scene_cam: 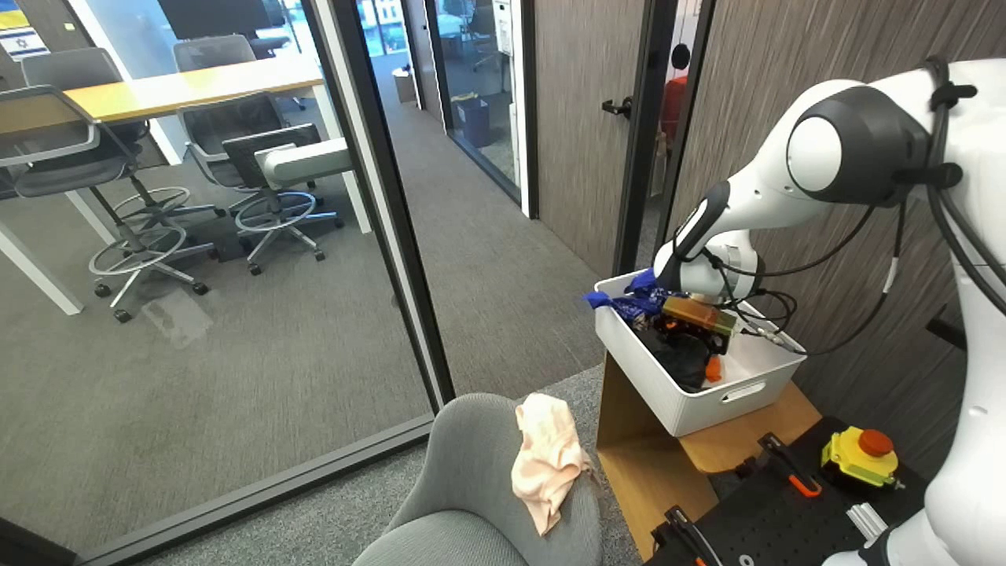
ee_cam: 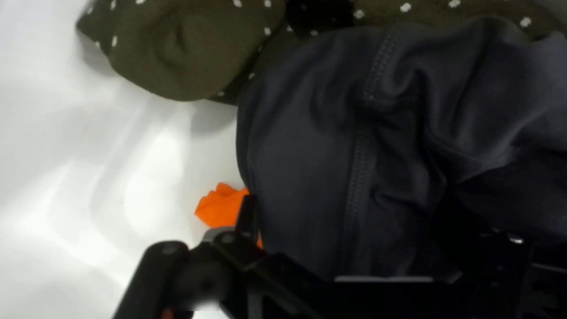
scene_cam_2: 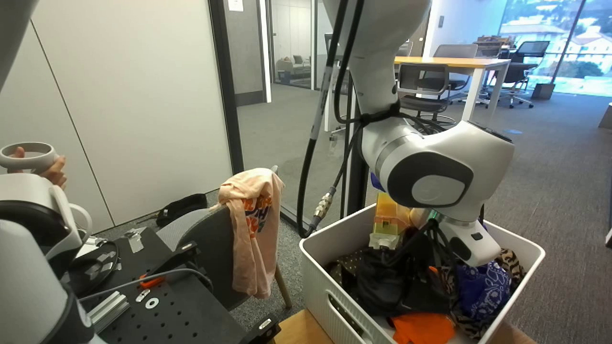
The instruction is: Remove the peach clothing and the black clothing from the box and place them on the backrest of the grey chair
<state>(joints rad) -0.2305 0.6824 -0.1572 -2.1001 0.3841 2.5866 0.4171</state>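
Jaws apart, the claw [ee_cam: 378, 228] at wrist-view six o'clock seemingly straddles the shadowed black clothing [ee_cam: 385, 146] to gather it.

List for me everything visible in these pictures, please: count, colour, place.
Box: 1, white, on wooden stand
Chair: 1, grey, beside box
Shirt: 1, peach, draped over chair backrest
Black clothing: 1, black, inside box
Other cloths: several, blue, orange, dotted green, inside box
Button: 1, yellow-red, on black board
Table: 1, yellow, in background
Office chairs: several, dark, around table
Hand: at least 1, light-skinned, at grey ring
Arm: 1, white and black, over box
Fingers: 2, black, apart, close to black clothing
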